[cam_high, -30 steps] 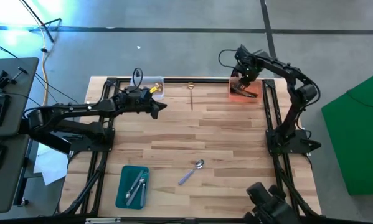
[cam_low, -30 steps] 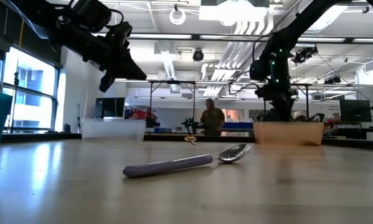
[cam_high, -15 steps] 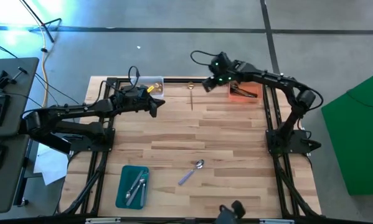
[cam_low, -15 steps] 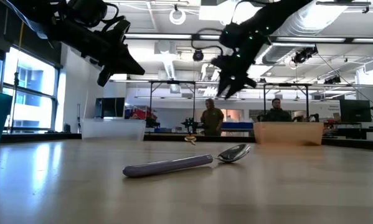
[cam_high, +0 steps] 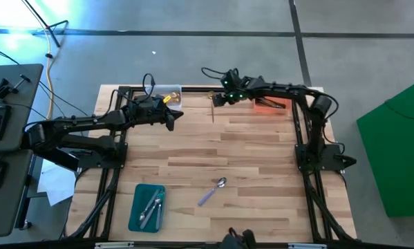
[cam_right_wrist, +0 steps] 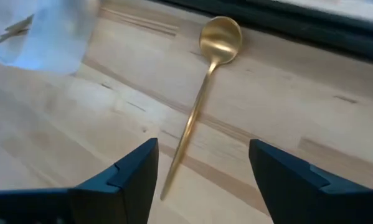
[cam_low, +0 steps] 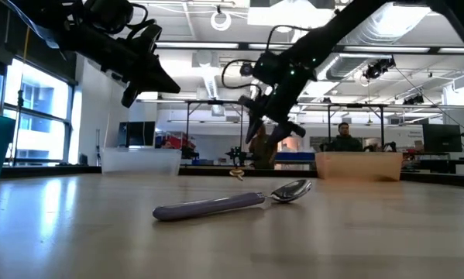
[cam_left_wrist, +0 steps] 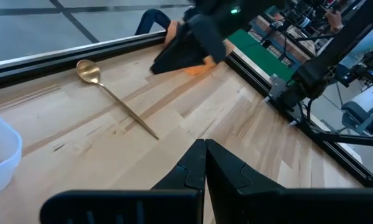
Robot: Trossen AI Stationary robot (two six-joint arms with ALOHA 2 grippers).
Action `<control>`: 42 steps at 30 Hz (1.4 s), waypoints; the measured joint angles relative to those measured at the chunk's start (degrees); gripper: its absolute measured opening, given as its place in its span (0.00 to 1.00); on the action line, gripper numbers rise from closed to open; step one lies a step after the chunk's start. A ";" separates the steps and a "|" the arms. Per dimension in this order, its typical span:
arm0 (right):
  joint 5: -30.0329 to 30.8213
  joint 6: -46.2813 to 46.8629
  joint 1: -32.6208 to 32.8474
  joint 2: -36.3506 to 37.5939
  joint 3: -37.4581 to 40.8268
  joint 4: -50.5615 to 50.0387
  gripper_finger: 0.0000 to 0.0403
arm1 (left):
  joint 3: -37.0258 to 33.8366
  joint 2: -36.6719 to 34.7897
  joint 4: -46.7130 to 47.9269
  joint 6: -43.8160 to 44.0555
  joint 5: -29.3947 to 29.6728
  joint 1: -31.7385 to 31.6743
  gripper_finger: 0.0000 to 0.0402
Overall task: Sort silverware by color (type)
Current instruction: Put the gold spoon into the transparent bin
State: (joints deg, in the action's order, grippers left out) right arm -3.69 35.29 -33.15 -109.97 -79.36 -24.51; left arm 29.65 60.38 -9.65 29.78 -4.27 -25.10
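Observation:
A gold spoon lies flat on the wood near the far edge, bowl toward the far rail; it also shows in both wrist views. My right gripper hovers open just above it, one finger on either side of the handle, touching nothing. A silver spoon with a lilac handle lies near the table's near edge. My left gripper is shut and empty, in the air beside the clear tray.
The clear tray at the far left holds a gold piece. An orange tray at the far right holds dark spoons. A teal tray near the near edge holds silver spoons. A black frame rims the table. People stand in the room behind.
My right gripper has swung from over the orange tray toward the table's left along the far edge and now hangs over the gold spoon. My left gripper has hardly moved. No spoon has moved.

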 joint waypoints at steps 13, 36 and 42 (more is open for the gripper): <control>-0.83 -2.42 -1.56 -22.21 -31.36 -22.64 0.59 | 0.00 0.02 0.02 0.04 -0.05 0.04 0.00; -9.97 -11.57 -3.89 -38.08 -54.49 -41.74 0.02 | 0.00 0.02 -0.02 1.49 0.39 0.00 0.00; -12.99 -14.87 -4.12 -36.51 -54.48 -41.23 0.01 | -0.02 0.04 -0.81 3.10 -0.11 0.04 0.00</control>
State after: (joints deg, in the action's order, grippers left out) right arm -16.68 20.42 -37.27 -146.48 -133.84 -65.74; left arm 29.63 60.42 -10.46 32.88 -4.38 -25.06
